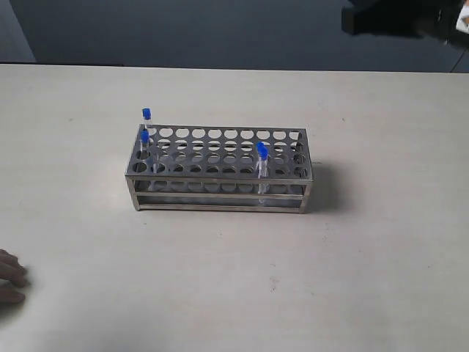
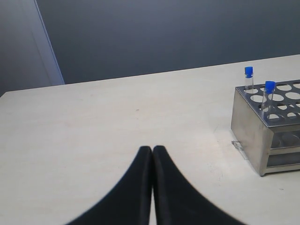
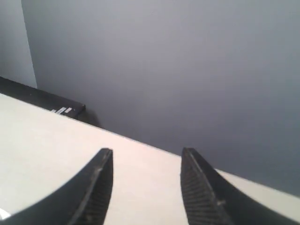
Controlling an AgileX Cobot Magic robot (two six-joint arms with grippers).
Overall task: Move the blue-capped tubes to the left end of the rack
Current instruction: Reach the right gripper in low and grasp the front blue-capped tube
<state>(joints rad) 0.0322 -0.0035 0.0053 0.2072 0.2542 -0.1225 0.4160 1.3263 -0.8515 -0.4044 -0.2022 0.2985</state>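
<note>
The silver rack point(image 1: 220, 192) stands mid-table. Two blue-capped tubes stand in its left end, one at the back corner point(image 1: 146, 116) and one just in front point(image 1: 144, 139). Another blue-capped pair point(image 1: 261, 152) stands close together toward the right end. In the left wrist view my left gripper point(image 2: 152, 149) is shut on nothing, low over bare table, well short of the rack's end point(image 2: 246, 126) and its two tubes point(image 2: 248, 75), point(image 2: 269, 89). My right gripper point(image 3: 146, 152) is open and empty, facing the wall; its dark arm point(image 1: 396, 18) shows at the far right.
Part of my left gripper shows over the table at the near left edge. A dark flat object point(image 3: 47, 101) lies along the table's far edge in the right wrist view. A grey wall runs behind the table.
</note>
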